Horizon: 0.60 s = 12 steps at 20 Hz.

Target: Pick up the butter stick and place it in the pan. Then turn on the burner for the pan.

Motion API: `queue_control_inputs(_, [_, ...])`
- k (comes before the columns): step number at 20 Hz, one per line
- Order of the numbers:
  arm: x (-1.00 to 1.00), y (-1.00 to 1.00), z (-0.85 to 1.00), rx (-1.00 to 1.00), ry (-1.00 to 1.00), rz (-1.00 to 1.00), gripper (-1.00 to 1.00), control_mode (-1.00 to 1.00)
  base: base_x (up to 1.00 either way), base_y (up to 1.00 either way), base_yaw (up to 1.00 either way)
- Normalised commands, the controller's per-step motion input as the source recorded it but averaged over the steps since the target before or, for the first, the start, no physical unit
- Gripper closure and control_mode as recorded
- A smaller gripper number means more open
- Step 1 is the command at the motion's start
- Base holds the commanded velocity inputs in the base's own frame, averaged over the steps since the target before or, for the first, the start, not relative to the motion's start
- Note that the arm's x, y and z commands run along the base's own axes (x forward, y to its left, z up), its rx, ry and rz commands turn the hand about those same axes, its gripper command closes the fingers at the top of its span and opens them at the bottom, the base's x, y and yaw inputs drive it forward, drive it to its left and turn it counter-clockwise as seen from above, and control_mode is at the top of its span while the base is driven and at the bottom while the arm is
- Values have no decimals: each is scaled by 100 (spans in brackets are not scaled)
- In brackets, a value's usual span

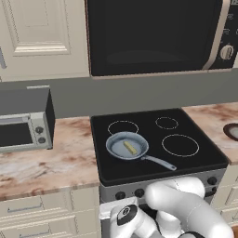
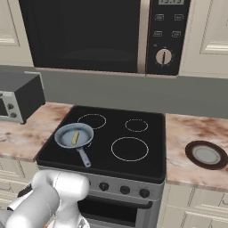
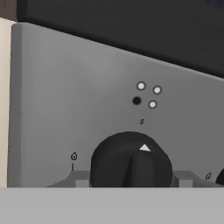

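Butter: small pale-yellow butter stick (image 1: 130,148) lies in the round grey-blue frying pan (image 1: 116,149).
Left: turning the black round stove knob (image 3: 131,161), at 6 o'clock in the hand view.
Fingers: cannot tell.

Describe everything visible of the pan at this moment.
The pan is round, shallow and grey-blue, with a long thin silvery handle pointing toward the stove's front edge. It sits upright on the black cooktop over the front-left burner ring. The pale-yellow butter stick lies inside it. Nothing else touches it.
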Motion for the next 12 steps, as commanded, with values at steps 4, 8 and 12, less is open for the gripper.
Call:
queue_control_inputs(4, [0, -2, 0, -2, 0, 8, 100, -100, 0, 0, 0])
queue_control_inputs(8, [0, 0, 0, -9, 2, 5, 100, -100, 0, 0, 0])
queue_control_inputs(12, [0, 0, 0, -15, 6, 2, 100, -100, 0, 0, 0])
